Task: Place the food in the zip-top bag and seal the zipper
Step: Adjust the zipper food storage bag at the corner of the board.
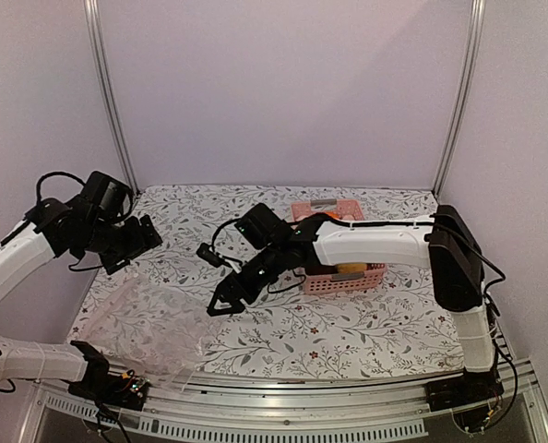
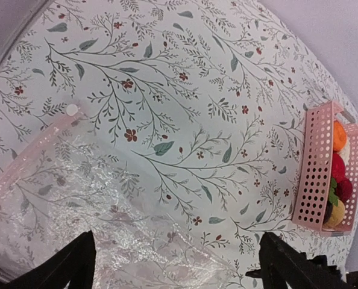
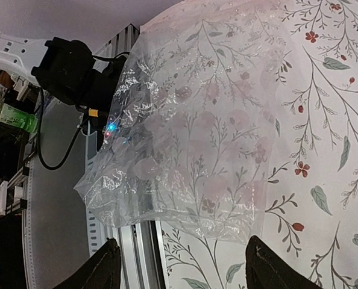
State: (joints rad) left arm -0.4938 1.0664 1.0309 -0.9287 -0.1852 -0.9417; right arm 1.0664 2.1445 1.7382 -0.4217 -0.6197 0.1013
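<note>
The clear crinkly zip-top bag lies flat and empty at the table's front left, one corner hanging over the front edge. It also shows in the left wrist view and the right wrist view. Its zipper is a pinkish strip along the left edge. The food, with red, orange, yellow and green-leaved pieces, sits in the pink basket. My left gripper is open and empty, raised above the bag's far side. My right gripper is open and empty, just above the bag's right edge.
The pink basket stands at the middle right, partly covered by my right arm. The metal rail of the front edge lies under the bag's overhanging corner. The left arm's base and cables are beside it.
</note>
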